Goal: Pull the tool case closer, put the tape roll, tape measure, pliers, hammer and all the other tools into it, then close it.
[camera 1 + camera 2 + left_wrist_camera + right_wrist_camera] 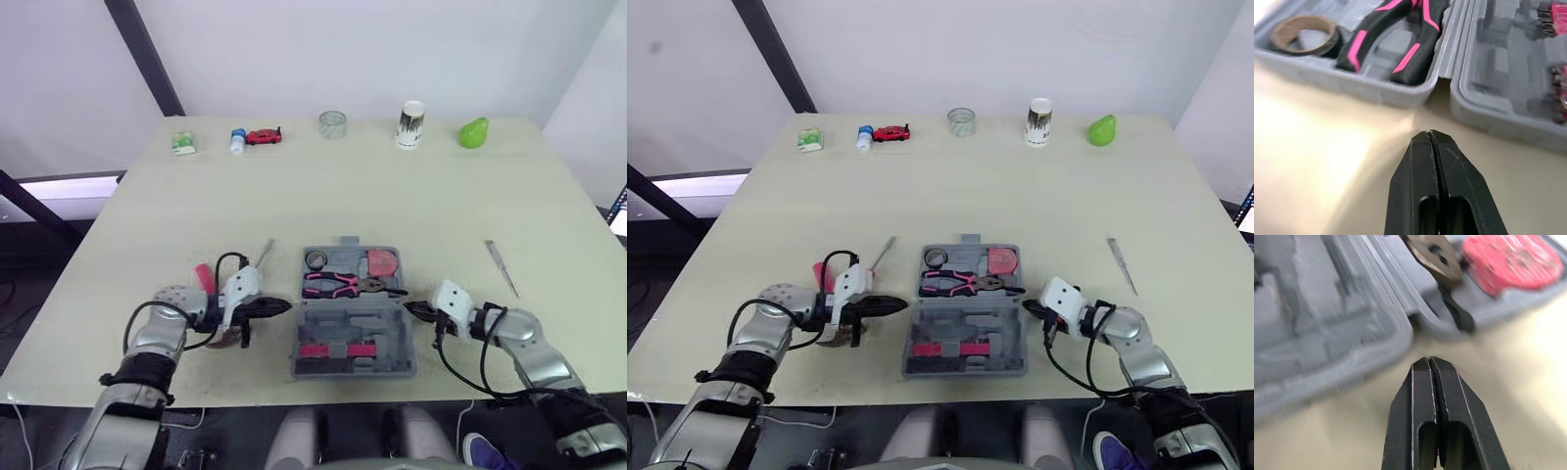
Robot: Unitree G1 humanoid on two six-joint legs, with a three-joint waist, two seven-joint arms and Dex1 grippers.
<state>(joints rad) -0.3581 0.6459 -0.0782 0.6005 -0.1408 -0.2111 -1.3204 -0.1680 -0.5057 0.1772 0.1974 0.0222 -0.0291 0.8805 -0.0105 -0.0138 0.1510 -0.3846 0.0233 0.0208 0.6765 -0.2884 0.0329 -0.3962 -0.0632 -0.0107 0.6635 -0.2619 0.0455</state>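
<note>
Tool case (382,323) lies open and flat between the two arms, with the left gripper (285,305) just beside its left side and the right gripper (410,308) just beside its right side, both pinched closed and pointing in at its fold.

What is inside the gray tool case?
The tool case holds the tape roll, pliers and tape measure in its far half, pink bits nearer. What lies under the pliers is covered.
</note>
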